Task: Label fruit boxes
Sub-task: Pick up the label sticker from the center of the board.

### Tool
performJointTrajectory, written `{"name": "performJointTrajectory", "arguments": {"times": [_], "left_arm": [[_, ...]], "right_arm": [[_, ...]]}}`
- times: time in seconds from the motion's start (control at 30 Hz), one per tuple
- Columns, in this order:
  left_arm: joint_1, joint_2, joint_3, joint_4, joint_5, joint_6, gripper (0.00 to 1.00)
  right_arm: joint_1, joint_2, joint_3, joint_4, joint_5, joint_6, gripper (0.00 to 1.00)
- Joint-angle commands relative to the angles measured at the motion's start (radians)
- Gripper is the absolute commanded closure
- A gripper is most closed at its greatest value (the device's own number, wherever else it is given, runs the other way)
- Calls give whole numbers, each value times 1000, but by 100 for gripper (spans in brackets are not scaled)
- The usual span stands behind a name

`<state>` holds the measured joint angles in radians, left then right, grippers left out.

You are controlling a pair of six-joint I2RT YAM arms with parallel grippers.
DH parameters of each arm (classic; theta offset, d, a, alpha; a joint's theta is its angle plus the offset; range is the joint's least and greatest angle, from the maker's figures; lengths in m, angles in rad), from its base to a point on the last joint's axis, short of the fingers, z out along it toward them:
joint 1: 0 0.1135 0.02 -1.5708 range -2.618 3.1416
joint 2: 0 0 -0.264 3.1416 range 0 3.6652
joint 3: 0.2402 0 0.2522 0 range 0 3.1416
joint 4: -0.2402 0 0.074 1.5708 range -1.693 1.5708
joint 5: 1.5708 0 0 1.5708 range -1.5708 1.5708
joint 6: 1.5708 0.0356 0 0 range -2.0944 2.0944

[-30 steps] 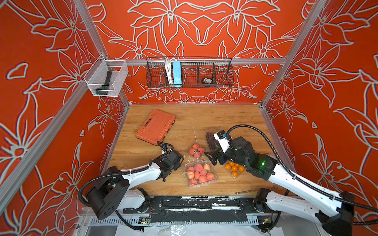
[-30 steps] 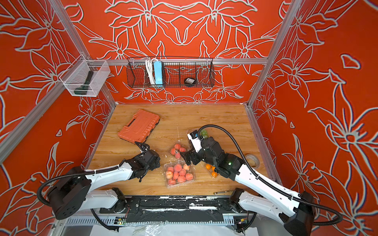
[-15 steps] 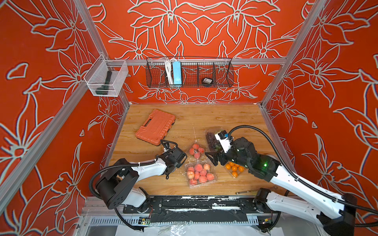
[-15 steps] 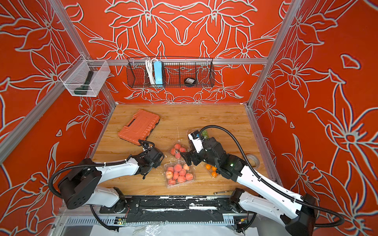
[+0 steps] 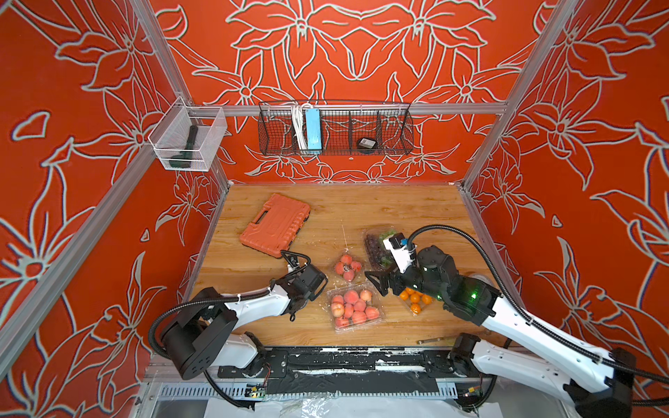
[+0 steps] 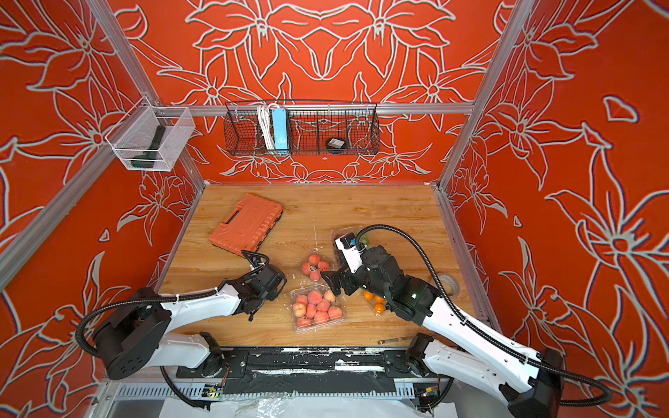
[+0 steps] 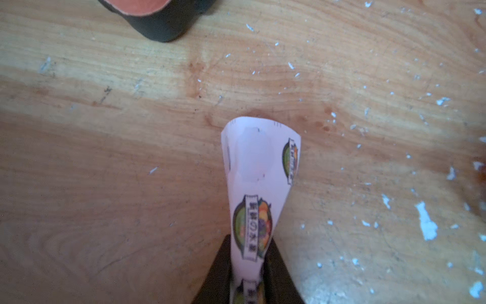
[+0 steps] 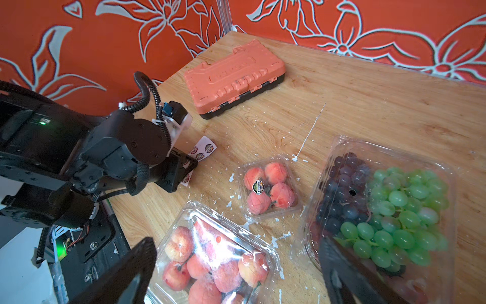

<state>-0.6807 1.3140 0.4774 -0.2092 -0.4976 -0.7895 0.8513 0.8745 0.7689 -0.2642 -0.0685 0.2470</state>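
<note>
Four clear fruit boxes lie near the table's front: few peaches (image 5: 347,267), many peaches (image 5: 353,307), small oranges (image 5: 414,300), and green and purple grapes (image 8: 381,205). The few-peaches box (image 8: 268,187) carries a round sticker (image 8: 258,186) on its lid. My left gripper (image 7: 249,244) is shut on a white sheet of round stickers (image 7: 259,184), low over bare wood left of the boxes. The sheet curls up out of its fingers. My right gripper (image 8: 236,242) is open above the many-peaches box (image 8: 210,258), holding nothing.
An orange tool case (image 5: 276,224) lies at the back left of the table. A roll of tape (image 6: 449,284) sits by the right wall, and a thin stick (image 5: 434,340) lies at the front edge. White paper flecks dot the wood.
My left gripper has closed on the sticker sheet. The right arm has barely moved and stays open.
</note>
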Motion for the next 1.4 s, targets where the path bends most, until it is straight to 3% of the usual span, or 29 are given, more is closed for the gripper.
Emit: {"name": "performJointTrajectory", "arguments": {"times": [0.0, 0.13, 0.37, 0.47, 0.63, 1.0, 1.37], "left_arm": [[1, -132, -13, -9, -17, 44, 79], [1, -366, -44, 105, 42, 157, 80], [-22, -598, -16, 338, 253, 439, 77], [-22, -619, -51, 550, 446, 492, 77], [-23, -563, -16, 680, 588, 523, 76], [-23, -565, -22, 753, 650, 546, 76], [-23, -555, -19, 750, 664, 541, 76]], "right_arm": [[4, -5, -18, 35, -21, -3, 2], [1, -10, -26, 113, -18, 18, 2], [-10, 57, 18, 288, -244, -6, 2], [-22, 93, 56, 336, -332, -24, 2], [-42, 154, 113, 390, -451, -21, 13], [-124, 247, 145, 569, -559, 107, 31], [-126, 310, 190, 622, -611, 154, 63]]}}
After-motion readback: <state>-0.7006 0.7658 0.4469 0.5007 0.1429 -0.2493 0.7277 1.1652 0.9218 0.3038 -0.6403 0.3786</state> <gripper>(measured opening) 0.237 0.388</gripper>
